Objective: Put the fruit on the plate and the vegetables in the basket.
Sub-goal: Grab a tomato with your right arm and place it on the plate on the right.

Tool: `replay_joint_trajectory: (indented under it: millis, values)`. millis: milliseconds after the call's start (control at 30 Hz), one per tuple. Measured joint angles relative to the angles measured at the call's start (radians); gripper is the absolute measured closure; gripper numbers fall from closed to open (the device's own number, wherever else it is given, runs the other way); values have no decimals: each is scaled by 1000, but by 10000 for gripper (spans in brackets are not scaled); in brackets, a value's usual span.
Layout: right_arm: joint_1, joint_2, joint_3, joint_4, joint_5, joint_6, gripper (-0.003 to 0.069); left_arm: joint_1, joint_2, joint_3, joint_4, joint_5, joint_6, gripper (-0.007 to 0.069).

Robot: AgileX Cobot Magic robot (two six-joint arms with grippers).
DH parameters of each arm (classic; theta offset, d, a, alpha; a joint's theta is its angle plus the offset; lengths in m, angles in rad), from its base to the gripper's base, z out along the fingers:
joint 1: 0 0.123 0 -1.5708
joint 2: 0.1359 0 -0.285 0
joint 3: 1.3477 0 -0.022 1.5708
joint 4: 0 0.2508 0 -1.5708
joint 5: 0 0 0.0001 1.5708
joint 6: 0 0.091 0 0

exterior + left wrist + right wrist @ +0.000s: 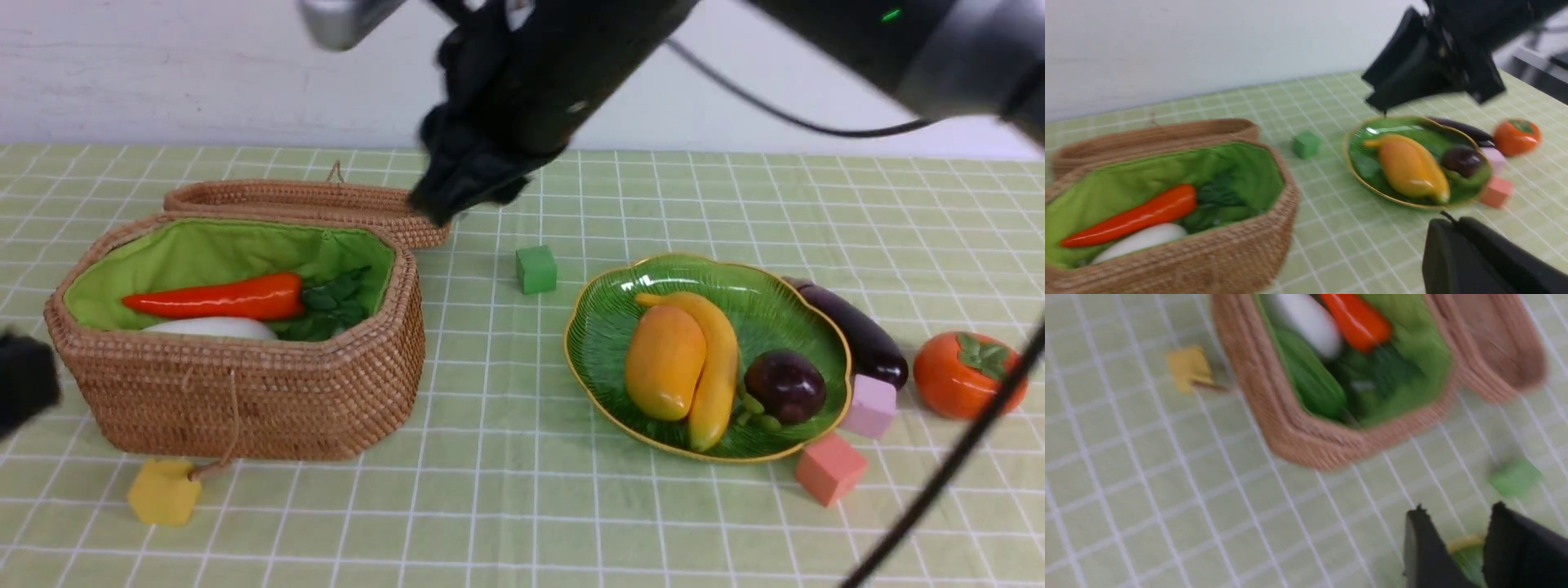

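Observation:
The wicker basket (269, 392) stands open at the left and holds a red chili (216, 300), a white radish (214, 328) with green leaves and a light-green cucumber (1310, 381). On the green plate (608, 327) lie a mango (663, 359), a banana (717, 367) and a mangosteen (784, 384). A dark eggplant (857, 331) lies on the cloth against the plate's far right rim. The persimmon (963, 371) sits further right. My right gripper (1457, 508) hangs open and empty between basket and plate. Beside the basket's left end, my left gripper (1449, 222) is shut on nothing.
Small cubes dot the checked cloth: green (535, 269) between basket and plate, pink (870, 406) and salmon (829, 468) by the plate's right front, yellow (163, 490) before the basket. The basket's lid (310, 204) lies flat behind it. A white wall closes the far side.

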Motion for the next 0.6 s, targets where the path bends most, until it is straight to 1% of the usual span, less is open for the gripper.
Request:
replay_joint_trajectory:
  millis: [33, 67, 100, 167, 200, 233, 300, 333, 400, 433, 500, 533, 567, 600]
  values:
    - [-27, -32, 1, -98, 24, 60, 573, 0, 9, 0, -116, -31, 97, 637]
    - [-44, -47, 5, -135, 27, 100, 620, 0, 13, 0, -167, -54, 142, 637]
    - [-64, -61, 12, -163, 29, 131, 648, 0, 17, 0, -225, -75, 193, 637]
    - [-138, -107, 57, -201, 30, 202, 675, 0, 26, 0, -321, -110, 289, 637]
    - [-166, -125, 82, -202, 30, 228, 676, 0, 30, 0, -345, -120, 318, 637]
    - [-173, -131, 89, -202, 30, 228, 676, 0, 31, 0, -351, -122, 331, 637]
    - [-268, -211, 210, -190, 31, 282, 669, 0, 38, 0, -387, -128, 385, 637]
    - [-334, -255, 280, -189, 30, 315, 660, 0, 41, 0, -396, -129, 400, 637]
    - [-386, -290, 342, -189, 30, 342, 650, 0, 44, 0, -396, -129, 404, 637]
    - [-465, -329, 427, -189, 30, 382, 629, 0, 46, 0, -396, -129, 406, 637]
    - [-574, -358, 535, -185, 31, 432, 579, 0, 47, 0, -396, -129, 408, 637]
    - [-658, -358, 589, -168, 31, 460, 521, 0, 47, 0, -396, -130, 409, 637]
    - [-714, -348, 627, -143, 26, 476, 468, 0, 47, 0, -396, -130, 409, 637]
    - [-714, -345, 634, -136, 25, 479, 468, 0, 47, 0, -396, -130, 409, 637]
